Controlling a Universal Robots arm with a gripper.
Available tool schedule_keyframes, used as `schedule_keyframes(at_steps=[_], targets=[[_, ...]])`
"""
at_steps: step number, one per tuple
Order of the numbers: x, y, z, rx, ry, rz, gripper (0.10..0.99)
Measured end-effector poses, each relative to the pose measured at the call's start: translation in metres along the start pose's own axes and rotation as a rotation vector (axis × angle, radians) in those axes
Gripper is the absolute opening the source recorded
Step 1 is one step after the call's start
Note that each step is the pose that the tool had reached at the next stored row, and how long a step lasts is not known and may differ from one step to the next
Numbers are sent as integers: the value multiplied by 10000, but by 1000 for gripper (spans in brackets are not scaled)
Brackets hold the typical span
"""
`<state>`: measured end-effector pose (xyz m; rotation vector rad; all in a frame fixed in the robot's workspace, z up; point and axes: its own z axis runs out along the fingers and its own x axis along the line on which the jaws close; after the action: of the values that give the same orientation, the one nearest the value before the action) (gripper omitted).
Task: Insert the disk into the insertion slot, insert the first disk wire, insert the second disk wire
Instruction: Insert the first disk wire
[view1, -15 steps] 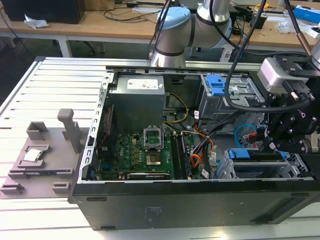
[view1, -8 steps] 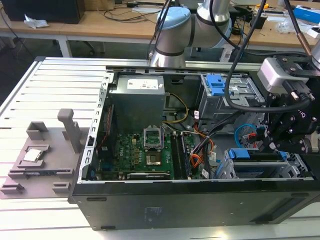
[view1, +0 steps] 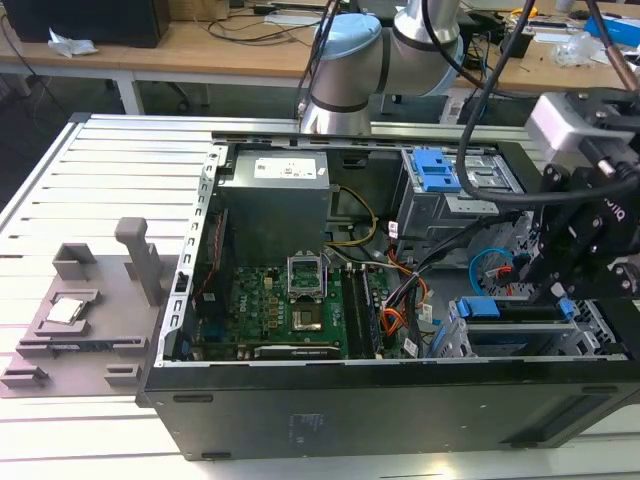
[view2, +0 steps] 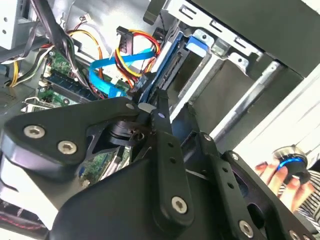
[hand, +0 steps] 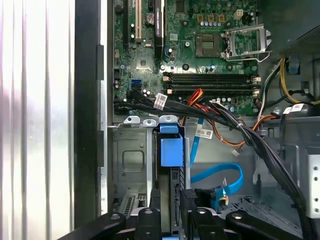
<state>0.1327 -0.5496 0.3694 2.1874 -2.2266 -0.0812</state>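
Note:
The disk (hand: 171, 150), in its bright blue carrier, stands on edge inside the insertion slot (hand: 131, 160), a low grey metal cage at the case's front corner. In the exterior view the disk (view1: 505, 330) lies low at that view's right, under my gripper (view1: 548, 300). My gripper (hand: 171, 197) is shut on the disk's near end, one black finger on each side. In the second wrist view the fingertips (view2: 159, 111) stand apart at the carrier's edge (view2: 167, 60). A loose blue flat wire (hand: 220, 175) with a black plug curls beside the slot, and red, yellow and orange wires (view2: 135, 47) hang close by.
The motherboard (view1: 290, 305) fills the case floor, with a thick black cable bundle (hand: 235, 125) crossing toward the drive bays. A taller grey cage with blue latch (view1: 440, 170) stands behind. A grey fixture (view1: 90, 310) lies outside on the slatted table. A person's hand (view2: 280, 175) shows nearby.

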Motion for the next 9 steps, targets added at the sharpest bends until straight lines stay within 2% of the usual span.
schedule_keyframes(at_steps=[3, 5, 9], targets=[[-20, 2, -8, 0, -1, 0, 302], [-137, 5, -3, 1, 1, 2, 302], [-237, 6, 9, 1, 65, 4, 302]])
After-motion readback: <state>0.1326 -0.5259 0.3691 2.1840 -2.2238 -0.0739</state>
